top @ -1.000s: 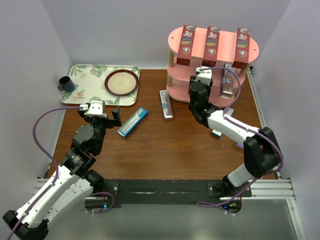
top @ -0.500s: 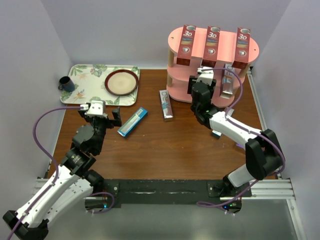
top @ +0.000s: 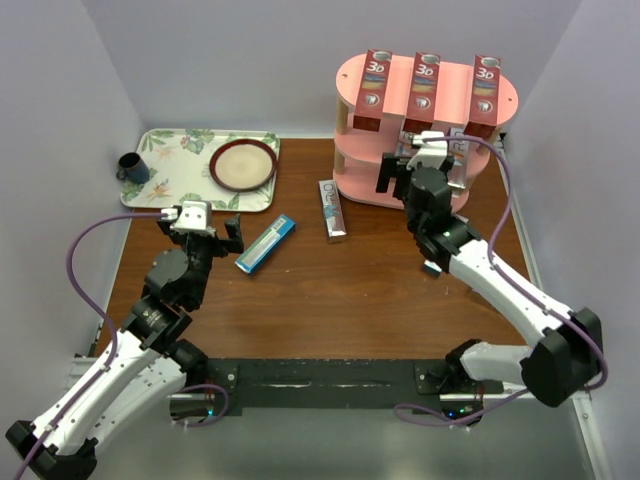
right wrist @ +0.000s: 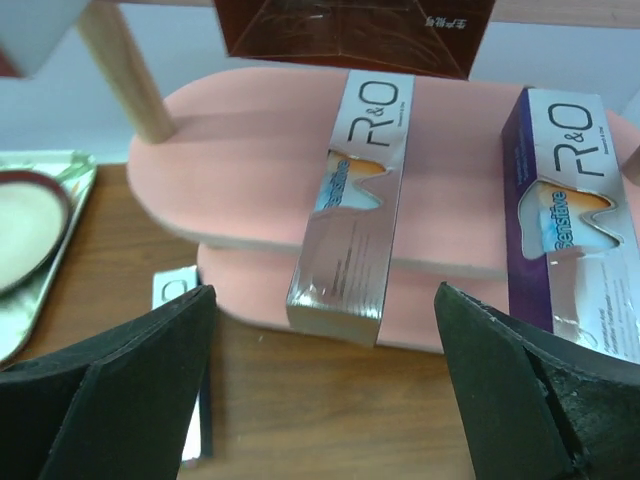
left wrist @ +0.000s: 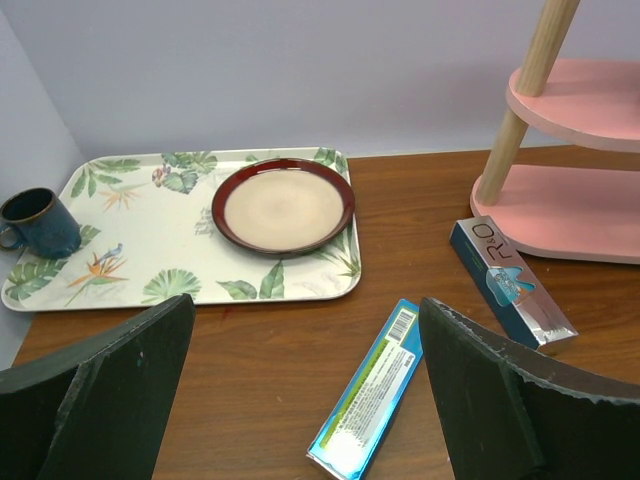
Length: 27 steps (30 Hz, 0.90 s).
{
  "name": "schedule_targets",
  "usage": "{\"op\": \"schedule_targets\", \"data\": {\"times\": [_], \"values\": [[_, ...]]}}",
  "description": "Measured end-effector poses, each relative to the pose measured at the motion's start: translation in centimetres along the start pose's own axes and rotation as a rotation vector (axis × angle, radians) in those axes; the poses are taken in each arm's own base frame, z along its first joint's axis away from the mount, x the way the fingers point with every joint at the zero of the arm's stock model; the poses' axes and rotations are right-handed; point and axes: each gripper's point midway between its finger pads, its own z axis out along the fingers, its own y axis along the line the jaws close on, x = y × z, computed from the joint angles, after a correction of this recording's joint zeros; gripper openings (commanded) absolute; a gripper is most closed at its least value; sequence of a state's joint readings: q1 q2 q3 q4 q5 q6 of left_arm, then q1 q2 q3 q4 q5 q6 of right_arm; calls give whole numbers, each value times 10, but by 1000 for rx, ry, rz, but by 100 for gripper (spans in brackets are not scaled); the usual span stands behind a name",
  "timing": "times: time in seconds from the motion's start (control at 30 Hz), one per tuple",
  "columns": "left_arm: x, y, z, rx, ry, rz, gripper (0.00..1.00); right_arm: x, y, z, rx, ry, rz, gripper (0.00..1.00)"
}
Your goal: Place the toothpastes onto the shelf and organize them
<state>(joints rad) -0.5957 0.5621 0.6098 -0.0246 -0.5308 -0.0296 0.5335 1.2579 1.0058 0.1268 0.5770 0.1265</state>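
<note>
Pink boards of the shelf (right wrist: 240, 150) carried a silver carton (right wrist: 350, 200) and a purple carton (right wrist: 570, 210) on the middle tier — the right pincer (right wrist: 322, 300) stood spread before them, gripping nothing. The left pincer (left wrist: 305, 305), also spread, hung near a teal carton (left wrist: 370, 390) lying on the surface (left wrist: 250, 400).

Brown wooden table (top: 330, 300), floral tray (top: 180, 165), pink shelf (top: 452, 85), teal carton (top: 265, 244), silver carton (top: 332, 210), perhaps another carton (top: 432, 267), half hidden
</note>
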Motion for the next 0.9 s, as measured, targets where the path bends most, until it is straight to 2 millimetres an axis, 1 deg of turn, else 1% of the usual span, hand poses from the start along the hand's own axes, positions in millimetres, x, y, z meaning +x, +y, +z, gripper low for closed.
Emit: {"op": "schedule_targets", "data": {"times": [0.13,0.2,0.3,0.37,0.57,0.67,0.77,0.9], "values": [[-1,0,0,2,-3,-2,100,-3,1,-28,-102,48,-16,99],[-1,0,-1,3,-5,-3,100,-3,2,-46,-163,79,-26,99],[-2,0,-1,3,-6,-3,100,3,0,-71,-235,125,-41,99],[-2,0,-1,4,-6,-3,100,13,-6,-88,-260,171,-58,99],[-2,0,-1,4,-5,-3,100,47,-33,-123,-228,326,-115,99],[-2,-1,-1,8,-5,-3,100,60,-49,-135,-172,400,-132,99],[-2,-1,-1,10,-5,-3,100,65,-66,-142,-91,443,-142,99],[3,-1,-1,12,12,7,100,64,-93,-152,40,468,-161,99]]}}
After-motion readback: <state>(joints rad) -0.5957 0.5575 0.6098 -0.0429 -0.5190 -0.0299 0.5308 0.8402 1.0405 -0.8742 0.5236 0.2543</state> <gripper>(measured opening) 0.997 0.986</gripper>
